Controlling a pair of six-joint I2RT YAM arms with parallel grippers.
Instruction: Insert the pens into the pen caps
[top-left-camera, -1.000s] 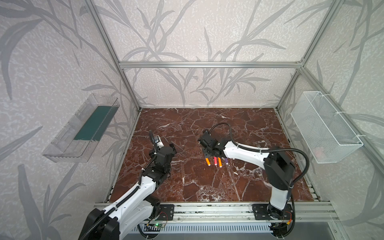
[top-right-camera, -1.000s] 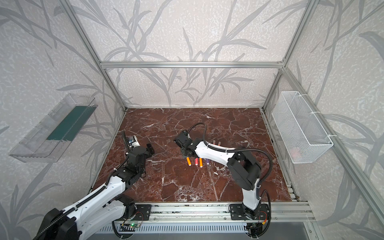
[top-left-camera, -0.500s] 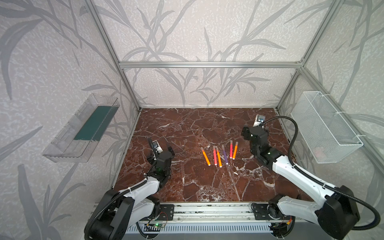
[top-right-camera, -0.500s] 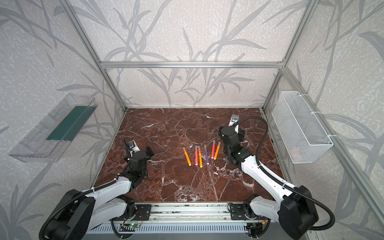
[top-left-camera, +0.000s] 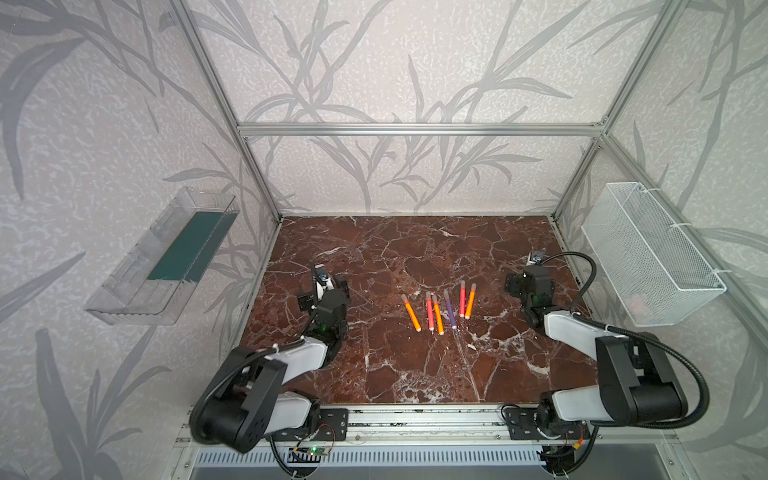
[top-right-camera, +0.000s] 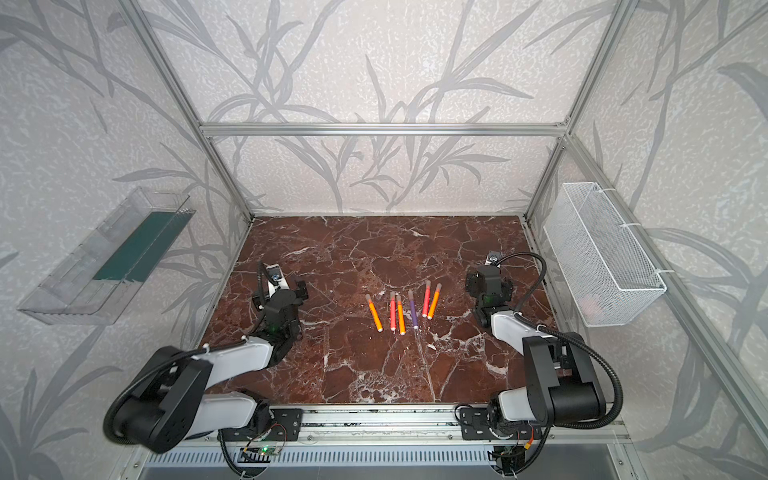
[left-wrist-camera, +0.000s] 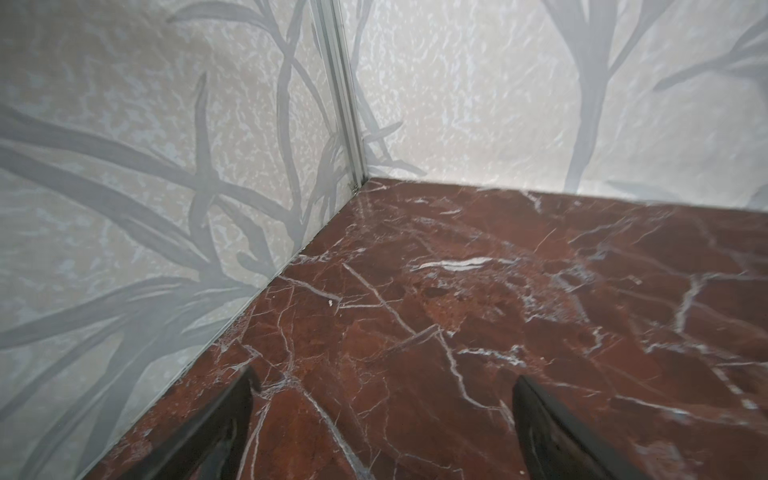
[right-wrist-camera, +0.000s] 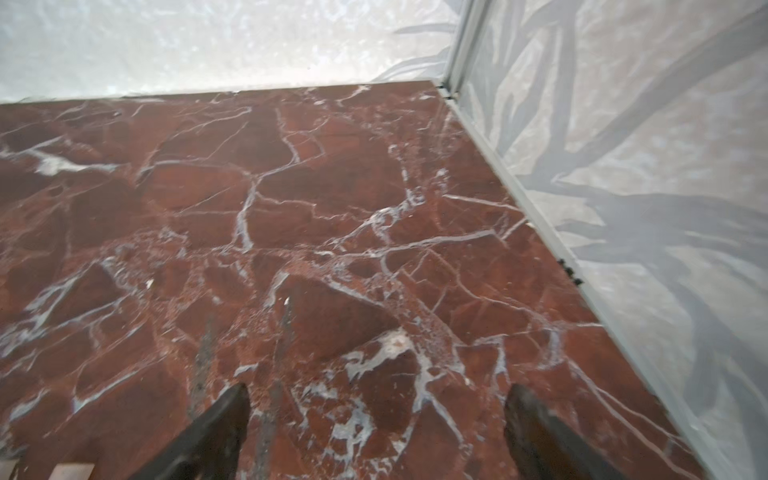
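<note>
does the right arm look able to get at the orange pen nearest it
Probably yes: the right hand is open and empty, and that orange pen lies flat on bare marble close by, nothing between them, though the hand points away.

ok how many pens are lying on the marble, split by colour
orange pens: 3
pink-red pens: 2
purple pen: 1
total: 6
</note>
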